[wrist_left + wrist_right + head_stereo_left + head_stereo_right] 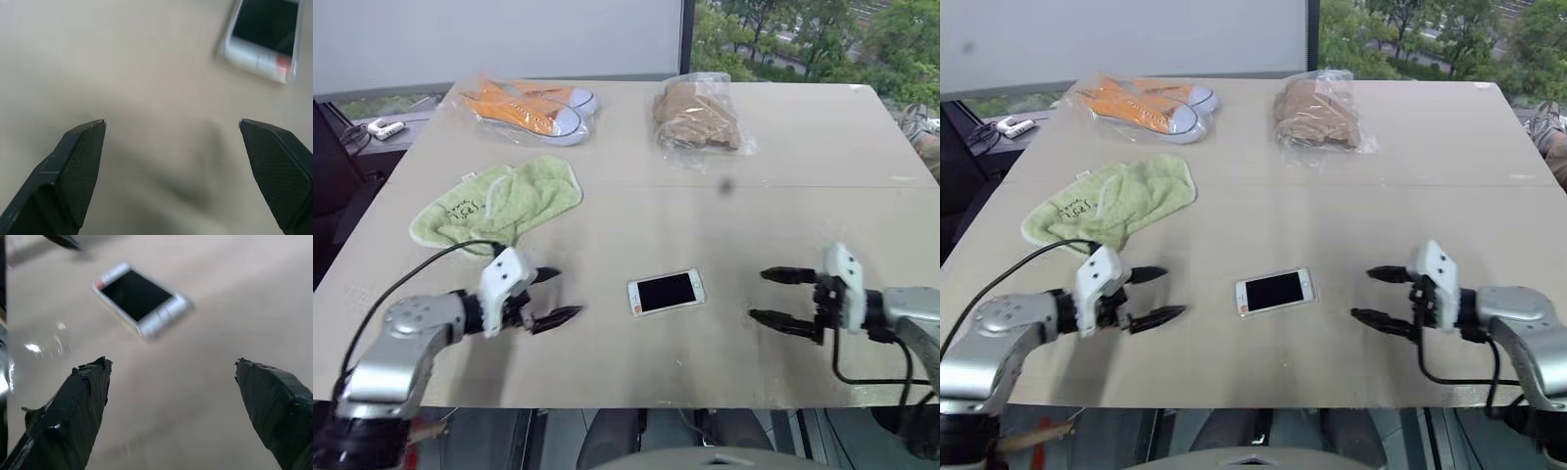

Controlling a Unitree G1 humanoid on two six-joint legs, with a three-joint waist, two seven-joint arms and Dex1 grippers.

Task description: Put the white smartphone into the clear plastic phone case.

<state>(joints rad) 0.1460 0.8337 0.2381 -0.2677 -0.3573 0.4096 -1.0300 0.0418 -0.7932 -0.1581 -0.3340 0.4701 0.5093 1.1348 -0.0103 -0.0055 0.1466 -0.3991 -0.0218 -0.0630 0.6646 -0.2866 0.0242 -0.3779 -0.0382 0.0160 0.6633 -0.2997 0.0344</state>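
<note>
Green towel (499,201), bagged shoes (530,108) lie behind white smartphone (666,292), path unobstructed.

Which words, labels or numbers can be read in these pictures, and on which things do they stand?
No text can be read.
Green towel: a small dark print, too small to read.
Phone: black screen, nothing written; a red spot at one end, not readable.
Shoes: no legible brand.

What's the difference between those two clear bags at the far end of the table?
The left bag holds orange sneakers with white toe caps and lies low and flat; the right bag holds brown stuff I cannot identify and bulges up in a lump. Both are crinkly clear plastic, lying apart on the table, far from the phone.
</note>
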